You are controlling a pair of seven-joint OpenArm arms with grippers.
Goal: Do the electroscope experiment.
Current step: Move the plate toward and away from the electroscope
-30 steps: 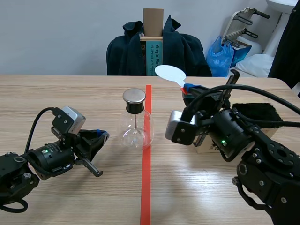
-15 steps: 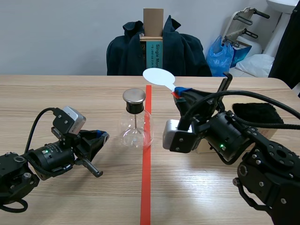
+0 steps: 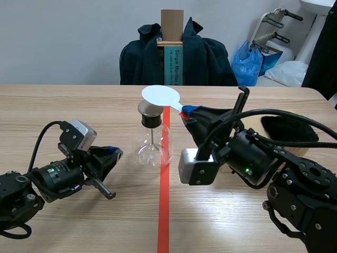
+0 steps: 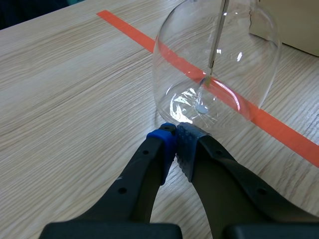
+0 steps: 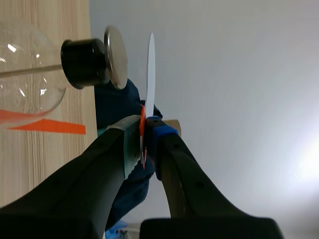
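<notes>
Nearest to the robot, the left arm lay low on the wooden table (image 3: 79, 221). The left gripper (image 4: 177, 141) was closed on nothing, its blue pad and its grey pad pressed against each other. The tips stood just before the foot of the electroscope (image 3: 151, 143), a round flask of clear glass. They were very near to the glass, but I could not tell whether they touched it. The right arm came in from the other side and a little higher. The right gripper (image 5: 143, 128) was clenched on the thin orange-red handle (image 5: 143, 149) of a white disc (image 3: 160, 96).

The electroscope stood upright on the table, close at the left side of the orange-red tape line (image 3: 164, 211), and its belly reached the edge of the line. A black stopper (image 3: 150, 121) closed its neck, and a round metal cap (image 3: 150, 108) sat on the stopper. A thin metal rod (image 4: 218, 40) went down from the neck into the flask and ended above the bottom.

The white disc was held just over the metal cap. In the right wrist view it was seen from its edge, with its face toward the cap and a narrow gap between the two.

Farther away, behind the right arm, lay a black furry cloth (image 3: 288, 126). Beyond the far edge of the table stood a chair with a dark jacket (image 3: 202, 58) over it. A blue plastic bag (image 3: 247, 63) was at its right.
</notes>
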